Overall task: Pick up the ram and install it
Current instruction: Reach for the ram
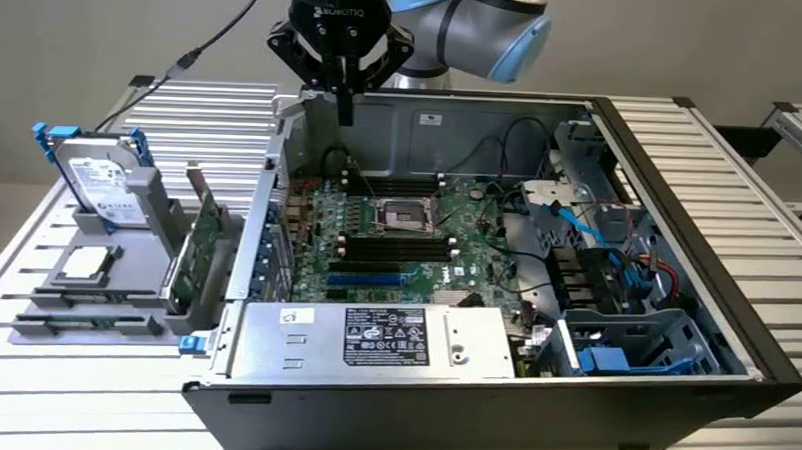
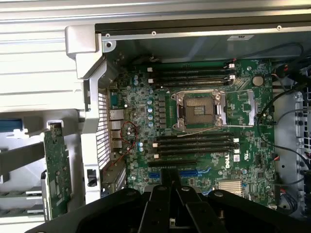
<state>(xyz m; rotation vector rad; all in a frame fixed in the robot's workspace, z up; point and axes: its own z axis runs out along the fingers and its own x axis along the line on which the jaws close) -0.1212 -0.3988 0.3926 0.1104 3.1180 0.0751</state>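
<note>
My gripper (image 1: pixel 345 105) hangs shut above the back left corner of the open computer case (image 1: pixel 693 285), with nothing between its fingers. In the wrist view the gripper (image 2: pixel 170 177) points down at the green motherboard (image 2: pixel 243 104), its tips over the blue slots (image 2: pixel 184 173). Black memory slots (image 2: pixel 194 144) lie on either side of the bare processor socket (image 2: pixel 199 109); the same memory slots (image 1: pixel 397 250) show in the exterior view. I cannot pick out the ram for sure: a long narrow strip (image 1: pixel 84 324) lies in the front groove of the grey holder.
On the exterior view's left, the grey holder (image 1: pixel 154 216) carries an upright hard drive (image 1: pixel 95 179), a processor chip (image 1: pixel 86 262) and a standing green expansion card (image 1: pixel 200 243). Power supply (image 1: pixel 370 339), cables (image 1: pixel 575 226) and drive cage (image 1: pixel 637 343) fill the case's front and right.
</note>
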